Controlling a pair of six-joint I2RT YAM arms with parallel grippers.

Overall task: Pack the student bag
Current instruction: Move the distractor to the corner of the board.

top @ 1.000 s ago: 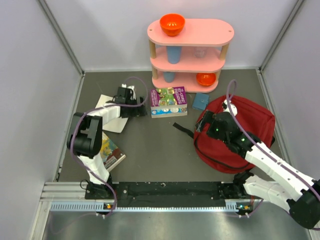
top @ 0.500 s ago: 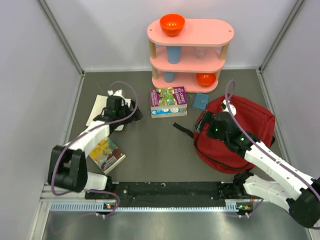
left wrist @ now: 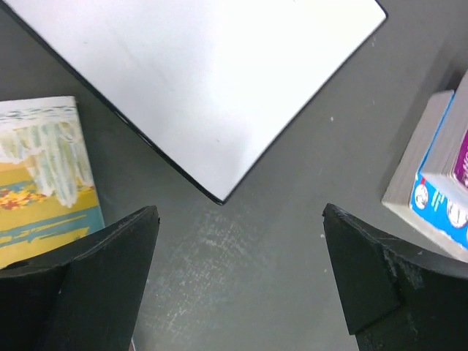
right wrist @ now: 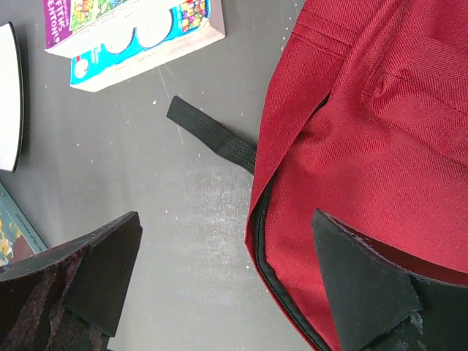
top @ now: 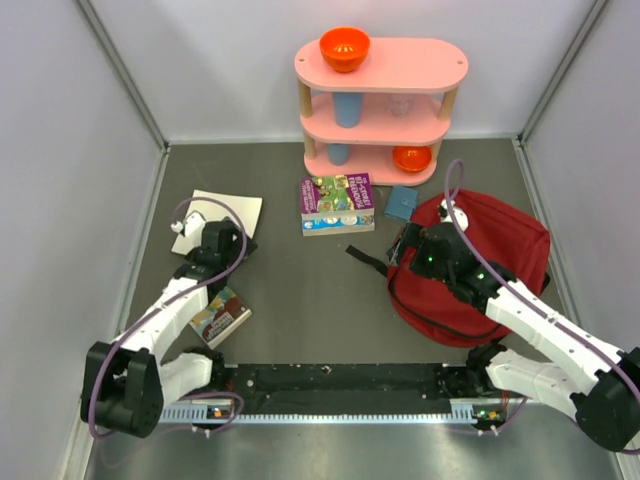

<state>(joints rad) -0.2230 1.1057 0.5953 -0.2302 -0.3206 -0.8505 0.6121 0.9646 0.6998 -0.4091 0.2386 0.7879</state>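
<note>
Jaws wide open on both arms, nothing held. Over on the left the left jaws hang above bare desk (top: 300,290), between the corner of a white pad (left wrist: 205,73), a yellow picture book (left wrist: 36,183) and a thick purple book stacked on a thick blue one (left wrist: 439,175), touching none of them.

The student bag (top: 510,235) lies flat on the right side of the desk, just in front of the pink shelf (top: 380,100). The right jaws hover over its left edge, where the zipper opening (right wrist: 259,234) gapes a little and a black strap (right wrist: 212,135) trails out leftward.

Handling, by judgement: soft, limp fabric, probably light, and it will sag and fold rather than lift as one piece. The mouth likely won't stay open unaided. Best hold looks like the upper red lip beside the zipper, pinched and raised. Pulling the strap would likely only drag the bag along.
</note>
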